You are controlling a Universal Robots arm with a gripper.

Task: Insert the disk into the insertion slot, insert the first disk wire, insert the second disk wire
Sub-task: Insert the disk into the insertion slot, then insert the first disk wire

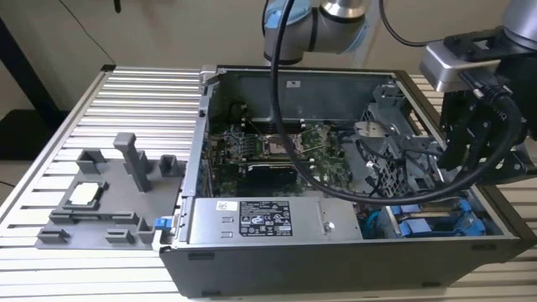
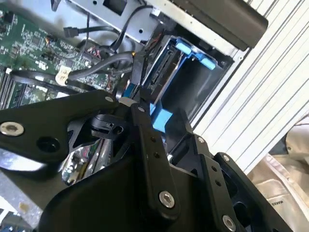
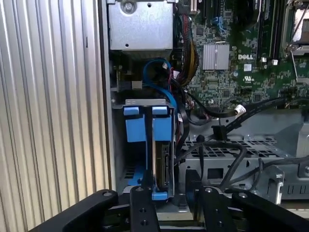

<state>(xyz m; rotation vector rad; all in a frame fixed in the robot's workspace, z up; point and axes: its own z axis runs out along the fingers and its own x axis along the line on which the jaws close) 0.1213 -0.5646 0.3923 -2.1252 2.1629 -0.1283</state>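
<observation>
One disk [image 3: 163, 166] on edge in one insertion slot [image 3: 135, 129], two fingers [image 3: 143, 209] apart.

One disk [image 3: 163, 166], one computer case [image 1: 336, 264], one arm [image 1: 310, 25]

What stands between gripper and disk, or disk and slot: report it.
Nothing visible. The gripper is at the end of the disk, which stands inside the slot already. Black cables run beside the slot, not across it.

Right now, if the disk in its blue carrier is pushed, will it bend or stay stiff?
The disk looks like a rigid metal slab, so it probably will not flex. Standing on edge in the insertion slot, it likely slides rather than tips. The black wires beside it would probably bend aside.
</observation>
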